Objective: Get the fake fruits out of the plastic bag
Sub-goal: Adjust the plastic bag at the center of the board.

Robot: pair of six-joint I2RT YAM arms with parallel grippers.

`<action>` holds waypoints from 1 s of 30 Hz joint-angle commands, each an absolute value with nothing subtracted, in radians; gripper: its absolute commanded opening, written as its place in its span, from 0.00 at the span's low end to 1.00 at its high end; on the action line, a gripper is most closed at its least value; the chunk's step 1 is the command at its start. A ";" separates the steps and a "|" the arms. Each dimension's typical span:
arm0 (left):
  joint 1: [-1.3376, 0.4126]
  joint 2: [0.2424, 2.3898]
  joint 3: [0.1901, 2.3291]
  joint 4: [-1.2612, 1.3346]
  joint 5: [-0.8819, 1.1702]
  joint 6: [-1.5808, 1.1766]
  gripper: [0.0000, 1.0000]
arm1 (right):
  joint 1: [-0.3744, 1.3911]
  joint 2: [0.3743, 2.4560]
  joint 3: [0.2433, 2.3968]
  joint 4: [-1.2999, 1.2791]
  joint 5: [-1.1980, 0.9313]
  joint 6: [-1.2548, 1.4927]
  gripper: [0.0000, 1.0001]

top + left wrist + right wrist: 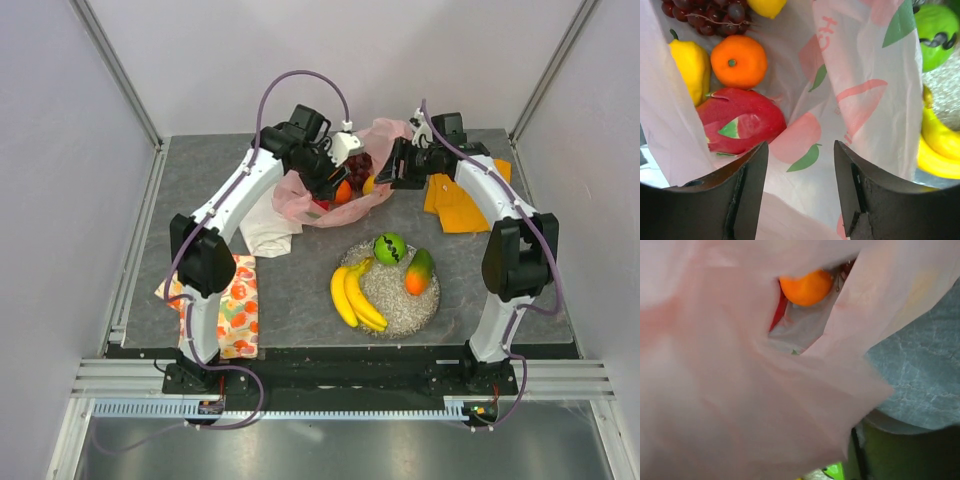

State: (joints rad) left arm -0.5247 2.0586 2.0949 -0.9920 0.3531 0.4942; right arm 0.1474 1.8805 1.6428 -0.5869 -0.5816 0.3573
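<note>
The pink plastic bag lies at the back of the table, its mouth facing the dish. My left gripper reaches into it. In the left wrist view that gripper stands open over the bag's printed film. Ahead of it, inside the bag, lie a pink dragon fruit, an orange, a yellow fruit and dark grapes. My right gripper is at the bag's right edge. Bag film covers its fingers in the right wrist view, where the orange still shows.
A glittery silver dish in front of the bag holds the banana bunch, the green round fruit and the mango. A white cloth, a fruit-patterned cloth and an orange cloth lie around.
</note>
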 commanded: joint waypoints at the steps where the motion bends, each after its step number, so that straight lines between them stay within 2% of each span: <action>1: -0.555 2.098 2.112 -1.011 0.238 0.618 0.65 | 0.140 1.845 1.652 -0.568 -0.595 0.382 0.50; 3: -0.552 2.105 2.108 -1.008 0.193 0.627 0.73 | 0.137 1.827 1.612 -0.568 -0.623 0.377 0.35; 4: -0.549 2.099 2.102 -1.011 0.198 0.662 0.74 | 0.135 1.821 1.599 -0.568 -0.627 0.377 0.21; 6: -0.546 2.089 2.086 -1.029 0.225 0.734 0.75 | 0.135 1.806 1.563 -0.563 -0.637 0.387 0.03; 7: -0.545 2.082 2.080 -1.035 0.242 0.758 0.75 | 0.135 1.801 1.554 -0.557 -0.646 0.394 0.01; 9: -0.543 2.074 2.072 -1.066 0.268 0.848 0.75 | 0.135 1.804 1.539 -0.545 -0.667 0.413 0.01; 13: -0.538 2.010 2.065 -1.081 0.469 0.952 0.73 | 0.138 1.798 1.536 -0.535 -0.667 0.417 0.02; 16: -0.558 1.999 2.071 -1.091 0.517 1.017 0.73 | 0.140 1.789 1.536 -0.532 -0.669 0.413 0.03; 19: -0.566 2.037 2.091 -1.098 0.511 1.075 0.73 | 0.143 1.776 1.522 -0.529 -0.669 0.414 0.03; 26: -0.520 2.201 2.321 -1.221 0.410 1.164 0.75 | 0.144 1.747 1.479 -0.528 -0.683 0.414 0.04; 30: -0.491 2.220 2.344 -1.270 0.377 1.245 0.76 | 0.144 1.735 1.457 -0.519 -0.684 0.423 0.04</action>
